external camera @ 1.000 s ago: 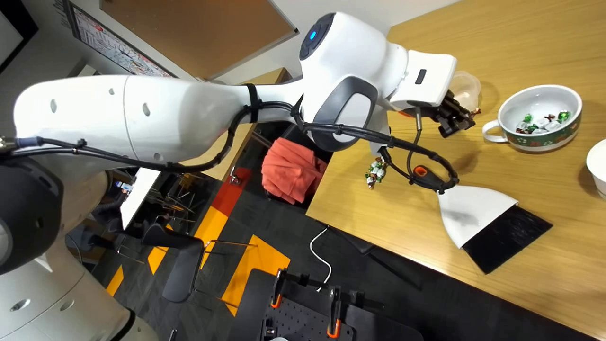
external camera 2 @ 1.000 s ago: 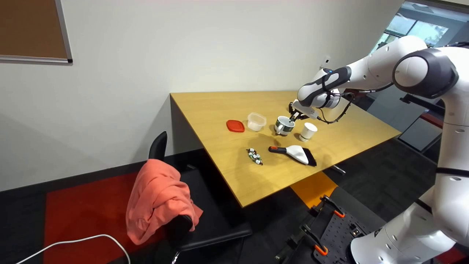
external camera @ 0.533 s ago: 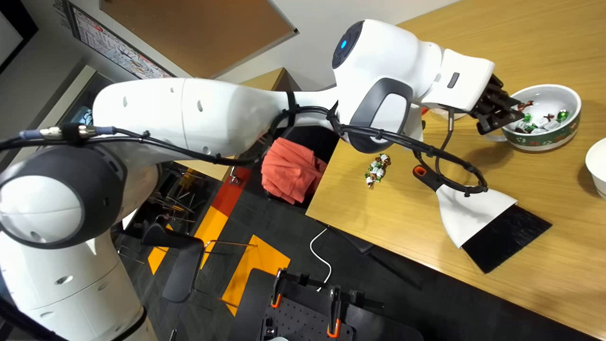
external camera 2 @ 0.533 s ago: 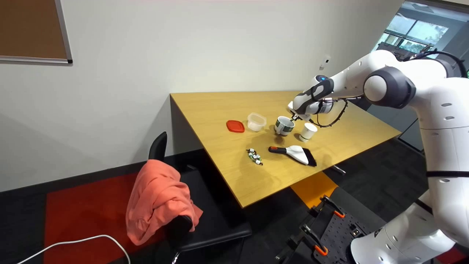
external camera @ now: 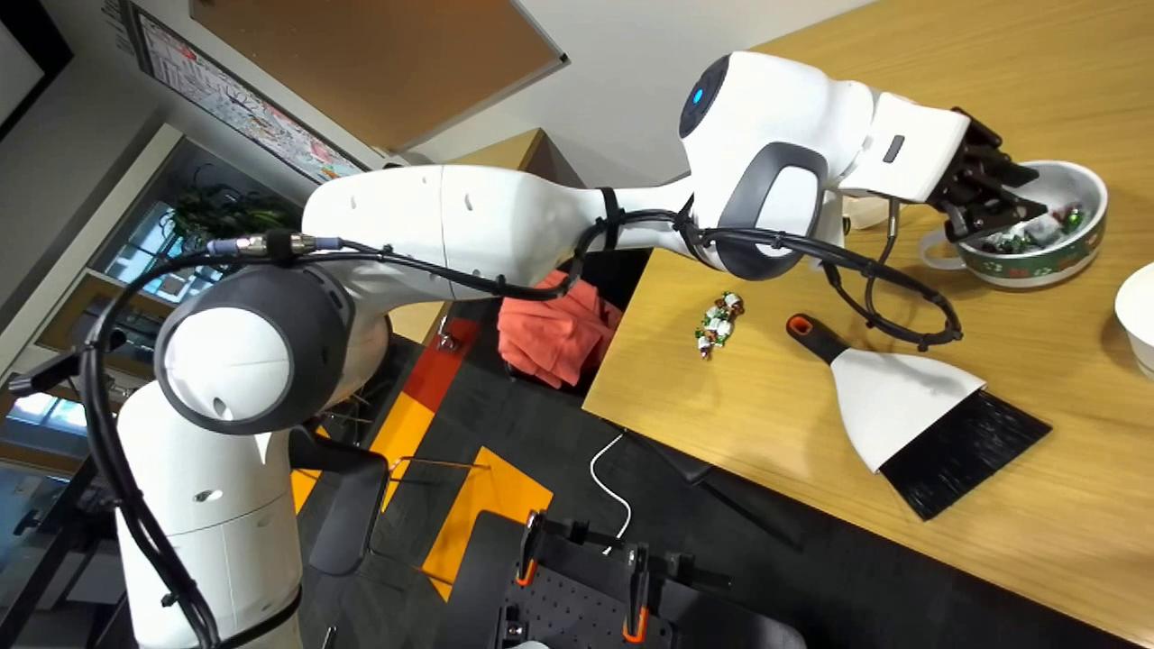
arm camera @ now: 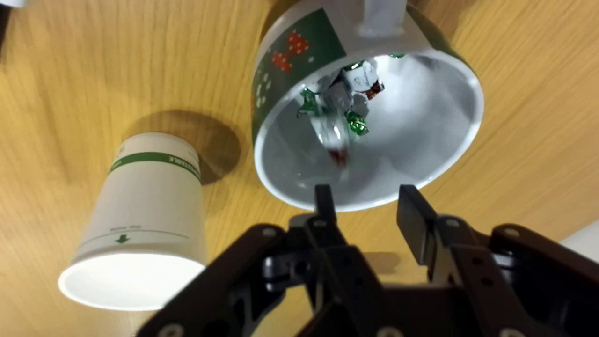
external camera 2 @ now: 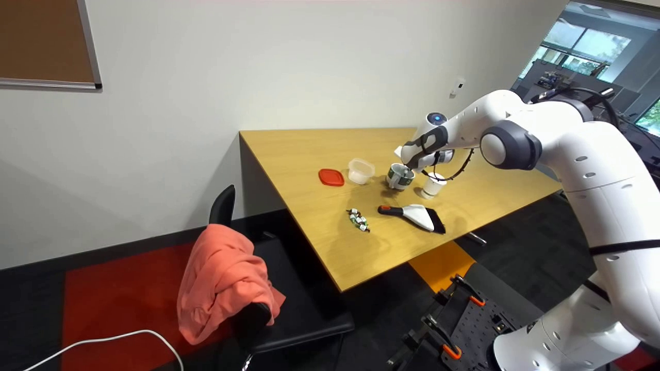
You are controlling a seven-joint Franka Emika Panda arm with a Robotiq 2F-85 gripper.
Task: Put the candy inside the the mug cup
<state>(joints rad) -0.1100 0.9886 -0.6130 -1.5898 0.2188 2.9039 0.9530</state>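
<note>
the gripper [arm camera: 366,199] stands parted, holding nothing, above the mug cup [arm camera: 302,56]; candy [arm camera: 362,77] lies inside, below it (one piece [arm camera: 331,131] blurs, perhaps mid-drop), while a candy cluster [external camera: 718,324] rests on the table [external camera: 766,406], well apart from the gripper. each should be light, firm, slick: pinch mid-body, not the twisted ends.

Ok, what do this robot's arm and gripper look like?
The arm is white and rounded, with dark grey joint covers, a small blue light and black cables strapped along it. The gripper is black, with two blocky fingers and silvery screws.
</note>
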